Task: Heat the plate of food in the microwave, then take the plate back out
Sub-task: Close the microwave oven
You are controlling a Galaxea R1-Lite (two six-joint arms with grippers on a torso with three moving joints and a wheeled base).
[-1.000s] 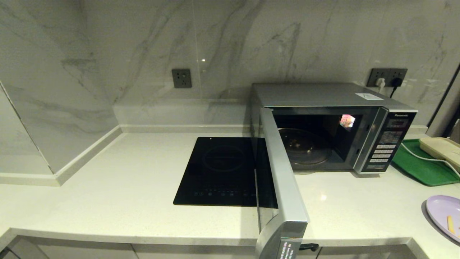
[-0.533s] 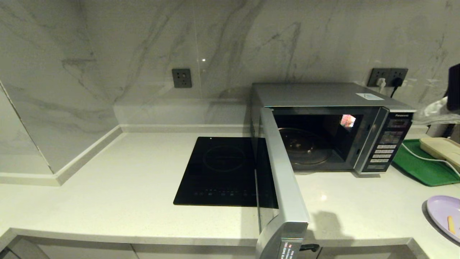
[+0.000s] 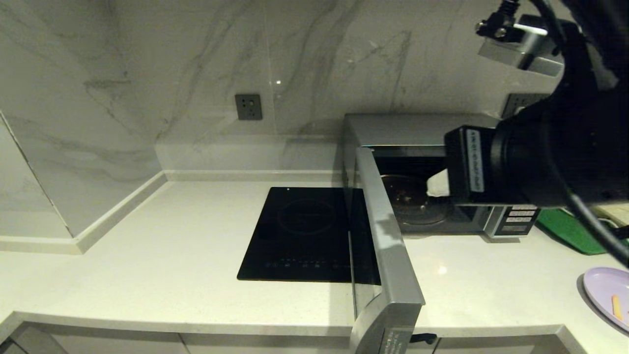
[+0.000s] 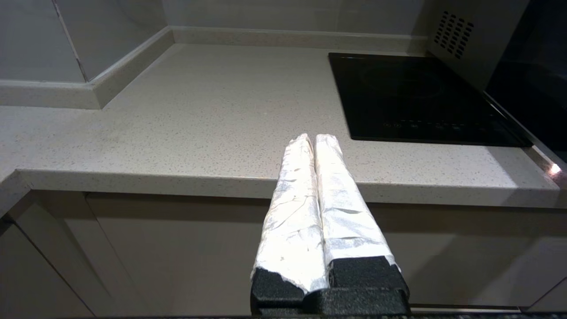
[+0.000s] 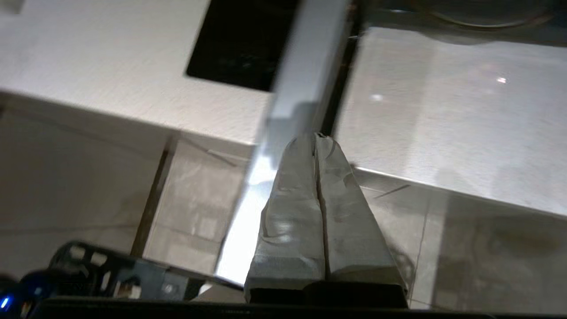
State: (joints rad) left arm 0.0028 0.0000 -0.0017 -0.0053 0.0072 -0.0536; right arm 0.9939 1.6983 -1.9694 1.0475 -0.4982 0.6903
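The silver microwave (image 3: pixel 417 130) stands at the back right of the counter. Its door (image 3: pixel 388 255) is swung wide open toward me, and the glass turntable (image 3: pixel 410 199) inside is bare. The plate of food (image 3: pixel 607 290), pale lavender with a fry (image 3: pixel 615 305) on it, lies on the counter at the far right edge. My right gripper (image 3: pixel 437 184) is raised in front of the microwave's opening, shut and holding nothing. In the right wrist view, the right gripper (image 5: pixel 315 139) hangs above the door's (image 5: pixel 305 66) top edge. My left gripper (image 4: pixel 313 139) is shut and empty, parked low before the counter's front edge.
A flat black induction cooktop (image 3: pixel 304 236) lies left of the open door. A green tray (image 3: pixel 565 228) sits right of the microwave, mostly behind my right arm (image 3: pixel 555 147). The arm covers much of the keypad. Marble walls close in the back and left.
My right arm has swung in from the right edge and now fills the upper right, in front of the microwave. The plate, the door and the left gripper have not moved.
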